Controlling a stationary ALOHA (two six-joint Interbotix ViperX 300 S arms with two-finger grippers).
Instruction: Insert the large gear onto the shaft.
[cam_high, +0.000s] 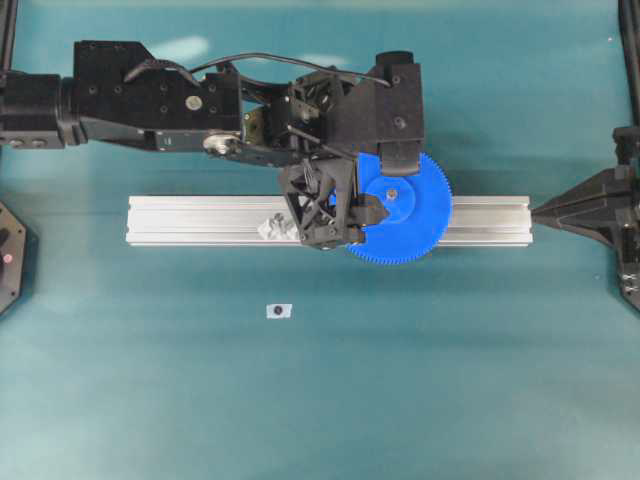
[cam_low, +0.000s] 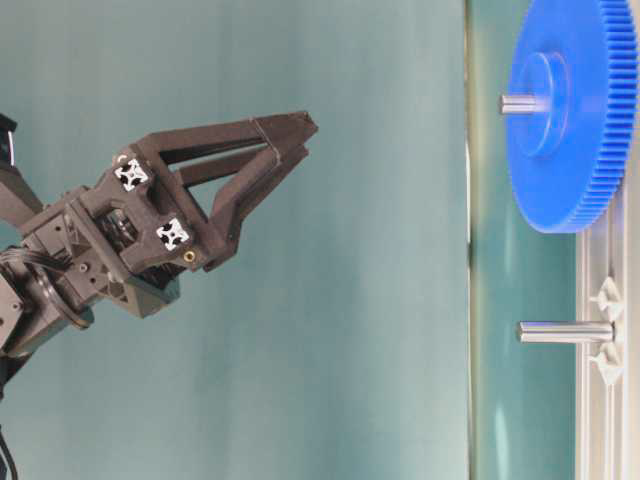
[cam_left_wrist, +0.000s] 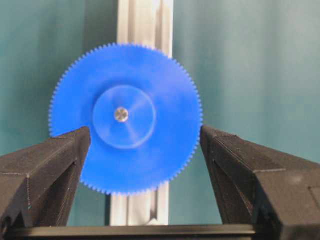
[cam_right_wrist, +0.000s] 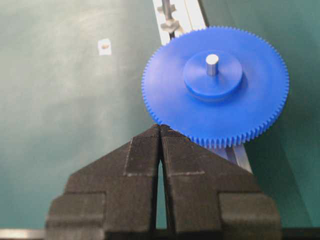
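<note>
Overhead view: the big bright-blue toothed plastic large gear lies flat on a silver aluminium rail toward the rail's right end, on the teal desk. The left gripper hangs over it.

Table-level view: the gear sits threaded on the metal-looking shaft; a second bare peg stands farther along the rail.

Left wrist view: its fingers are spread wide either side of the gear, released.

Right wrist view: the right gripper has fingers pressed together, empty, just before the gear's rim. No readable writing appears anywhere.
</note>
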